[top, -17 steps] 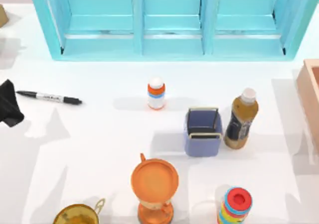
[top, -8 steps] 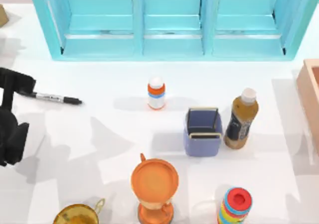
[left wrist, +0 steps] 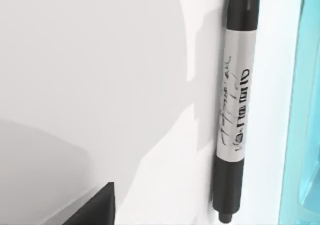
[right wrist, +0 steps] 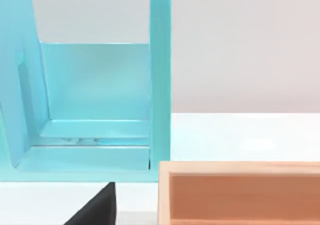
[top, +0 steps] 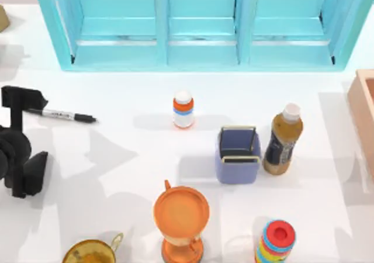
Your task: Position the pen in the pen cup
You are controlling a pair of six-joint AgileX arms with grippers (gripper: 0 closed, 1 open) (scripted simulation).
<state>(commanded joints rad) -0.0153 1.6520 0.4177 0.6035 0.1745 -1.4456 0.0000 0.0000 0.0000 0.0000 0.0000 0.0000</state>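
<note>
Left pincer nearer over pen

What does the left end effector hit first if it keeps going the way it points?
Probably the pen, lying flat on the table just ahead of the left end effector. Height above it is unclear; missing it, the table comes first.

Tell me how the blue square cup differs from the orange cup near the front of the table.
The pen cup is periwinkle blue, square with rounded corners, and dark inside with cream strips at its rim. The orange cup is round, orange all over, wider at the mouth, and has a small handle. The pen cup stands beside the brown bottle; the orange cup stands nearer the table's front edge. Both stand upright, mouths open upward.
</note>
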